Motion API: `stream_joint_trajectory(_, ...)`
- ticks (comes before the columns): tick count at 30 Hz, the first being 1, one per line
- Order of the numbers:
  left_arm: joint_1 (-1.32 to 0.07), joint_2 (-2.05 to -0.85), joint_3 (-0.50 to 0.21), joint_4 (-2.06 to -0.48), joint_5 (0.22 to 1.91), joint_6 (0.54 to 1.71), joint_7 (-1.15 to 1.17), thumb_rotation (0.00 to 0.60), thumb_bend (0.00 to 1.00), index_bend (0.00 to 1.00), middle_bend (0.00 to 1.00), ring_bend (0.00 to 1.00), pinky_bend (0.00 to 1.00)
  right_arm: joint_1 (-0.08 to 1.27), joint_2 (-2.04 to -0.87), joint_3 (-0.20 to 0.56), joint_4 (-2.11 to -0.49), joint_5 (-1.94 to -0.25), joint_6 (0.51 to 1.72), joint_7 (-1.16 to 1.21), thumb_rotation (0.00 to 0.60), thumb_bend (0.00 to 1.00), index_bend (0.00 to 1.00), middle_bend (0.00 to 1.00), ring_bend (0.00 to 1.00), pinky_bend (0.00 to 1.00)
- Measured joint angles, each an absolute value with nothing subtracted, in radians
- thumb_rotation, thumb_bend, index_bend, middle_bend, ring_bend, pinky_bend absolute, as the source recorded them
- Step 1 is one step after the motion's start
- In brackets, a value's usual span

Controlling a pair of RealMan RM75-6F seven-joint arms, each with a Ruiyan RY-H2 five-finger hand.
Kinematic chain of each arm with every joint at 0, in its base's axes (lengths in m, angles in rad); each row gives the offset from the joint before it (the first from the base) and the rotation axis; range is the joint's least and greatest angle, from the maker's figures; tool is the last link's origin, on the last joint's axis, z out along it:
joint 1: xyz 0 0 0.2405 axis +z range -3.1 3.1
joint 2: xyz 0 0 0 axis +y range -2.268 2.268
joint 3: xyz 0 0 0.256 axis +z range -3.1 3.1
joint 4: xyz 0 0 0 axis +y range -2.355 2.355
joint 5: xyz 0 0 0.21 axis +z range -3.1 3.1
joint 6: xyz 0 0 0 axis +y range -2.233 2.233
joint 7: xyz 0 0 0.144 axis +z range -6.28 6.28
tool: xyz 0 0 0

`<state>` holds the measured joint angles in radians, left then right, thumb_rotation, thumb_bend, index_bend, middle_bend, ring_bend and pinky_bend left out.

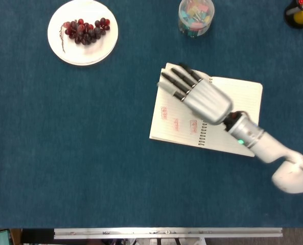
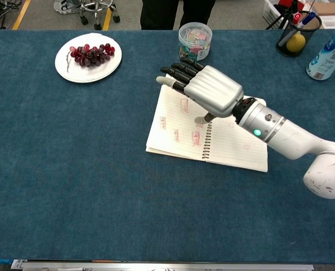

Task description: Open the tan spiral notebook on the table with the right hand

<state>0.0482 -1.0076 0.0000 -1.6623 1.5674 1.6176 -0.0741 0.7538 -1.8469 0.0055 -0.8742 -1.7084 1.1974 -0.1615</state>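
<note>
The tan spiral notebook (image 1: 179, 125) (image 2: 175, 132) lies open and flat on the blue table, lined pages up, spiral down its middle. Small red marks show on its left page. My right hand (image 1: 200, 96) (image 2: 207, 90) hovers palm down over the notebook's upper middle, its dark fingers (image 1: 177, 81) spread and stretched toward the far left corner of the left page. It holds nothing. In the chest view the thumb tip comes down near the spiral; whether it touches the paper I cannot tell. My left hand appears in neither view.
A white plate (image 1: 59, 43) (image 2: 65, 68) with red grapes sits far left. A clear tub of colourful clips (image 1: 195, 16) (image 2: 194, 40) stands just beyond the notebook. A black pen cup (image 2: 296, 34) and a white bottle (image 2: 328, 51) stand at the far right.
</note>
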Motion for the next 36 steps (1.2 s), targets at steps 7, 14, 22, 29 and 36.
stream_joint_trajectory(7,0.04,-1.016,0.001,-1.664,1.573,1.607,-0.063,0.6,0.41,0.14,0.11,0.1,0.14,0.731,-1.777,0.027,-0.887,-1.653,1.176,-0.178,0.6,0.0,0.0,0.0,0.0,0.0)
stream_joint_trajectory(14,0.043,-1.012,-0.001,-1.668,1.568,1.613,-0.062,0.6,0.41,0.14,0.11,0.1,0.14,0.755,-1.836,0.051,-0.798,-1.62,1.114,-0.175,0.6,0.0,0.0,0.0,0.0,0.0)
stream_joint_trajectory(22,0.049,-1.01,-0.001,-1.668,1.562,1.617,-0.065,0.6,0.41,0.14,0.11,0.1,0.14,0.823,-1.941,0.086,-0.675,-1.592,1.044,-0.166,0.6,0.0,0.0,0.0,0.0,0.0)
stream_joint_trajectory(29,0.052,-1.01,0.001,-1.664,1.563,1.62,-0.071,0.6,0.41,0.14,0.11,0.1,0.14,0.861,-1.999,0.093,-0.618,-1.583,1.015,-0.175,0.6,0.0,0.0,0.0,0.0,0.0)
stream_joint_trajectory(36,0.055,-1.008,0.0,-1.659,1.564,1.628,-0.083,0.6,0.41,0.14,0.11,0.1,0.14,0.846,-1.977,0.089,-0.652,-1.585,1.062,-0.163,0.6,0.0,0.0,0.0,0.0,0.0)
